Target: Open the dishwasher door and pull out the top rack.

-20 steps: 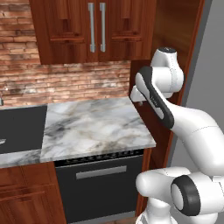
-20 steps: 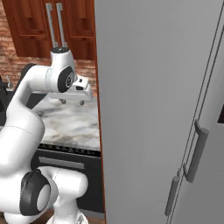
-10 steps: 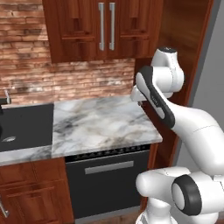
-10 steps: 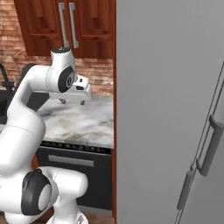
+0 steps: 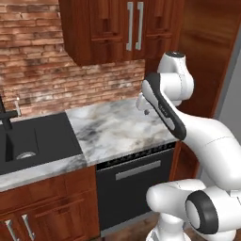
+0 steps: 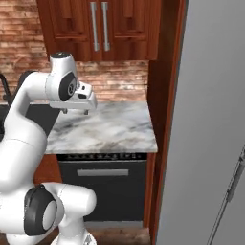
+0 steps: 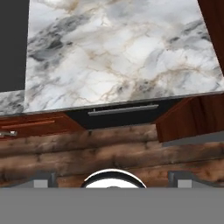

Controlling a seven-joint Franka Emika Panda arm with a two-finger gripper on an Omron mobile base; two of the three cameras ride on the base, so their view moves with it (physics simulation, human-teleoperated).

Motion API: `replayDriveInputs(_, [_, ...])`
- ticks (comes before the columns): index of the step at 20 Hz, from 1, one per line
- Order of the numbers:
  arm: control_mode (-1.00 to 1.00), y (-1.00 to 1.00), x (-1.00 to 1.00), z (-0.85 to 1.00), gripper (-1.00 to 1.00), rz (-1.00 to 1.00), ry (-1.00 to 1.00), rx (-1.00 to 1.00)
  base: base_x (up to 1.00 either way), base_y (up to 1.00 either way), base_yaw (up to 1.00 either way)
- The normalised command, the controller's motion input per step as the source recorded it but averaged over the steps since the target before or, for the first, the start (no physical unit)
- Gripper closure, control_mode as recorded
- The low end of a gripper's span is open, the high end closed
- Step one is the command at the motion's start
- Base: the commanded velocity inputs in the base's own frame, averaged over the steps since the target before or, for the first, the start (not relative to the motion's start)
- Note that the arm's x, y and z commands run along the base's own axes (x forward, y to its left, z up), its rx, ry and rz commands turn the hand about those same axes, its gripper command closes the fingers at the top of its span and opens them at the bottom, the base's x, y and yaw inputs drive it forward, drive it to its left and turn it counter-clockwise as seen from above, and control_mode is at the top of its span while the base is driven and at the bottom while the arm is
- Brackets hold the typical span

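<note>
The gripper (image 6: 75,112) is held high over the floor in front of the marble counter (image 5: 117,129), its jaws spread wide and nothing gripped. The dishwasher door (image 5: 134,188) is seen well below it, under the counter's front edge, shut and upright, and not touched. Nothing lies between hand and door. The door's grey bar handle (image 5: 138,170) runs level, side to side, along the door's width. A black sink (image 5: 28,143) sits to the left, wooden cabinets (image 5: 117,28) hang above, and a grey fridge (image 6: 210,124) stands to the right.
</note>
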Motion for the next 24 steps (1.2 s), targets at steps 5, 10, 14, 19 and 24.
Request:
replayDriveInputs(5, [1.0, 0.0, 0.0, 0.0, -1.0, 0.0, 0.0, 0.0, -0.13, 0.81, -0.61])
replayDriveInputs(10, [1.0, 0.0, 0.0, 0.0, -1.0, 0.0, 0.0, 0.0, 0.0, 0.55, -0.64])
replayDriveInputs(14, [1.0, 0.0, 0.0, 0.0, -1.0, 0.0, 0.0, 0.0, 0.0, 0.61, -0.55])
replayDriveInputs(19, [1.0, 0.0, 0.0, 0.0, -1.0, 0.0, 0.0, 0.0, 0.08, 0.47, -0.32])
replayDriveInputs(24, [1.0, 0.0, 0.0, 0.0, -1.0, 0.0, 0.0, 0.0, 0.28, 0.73, -0.19])
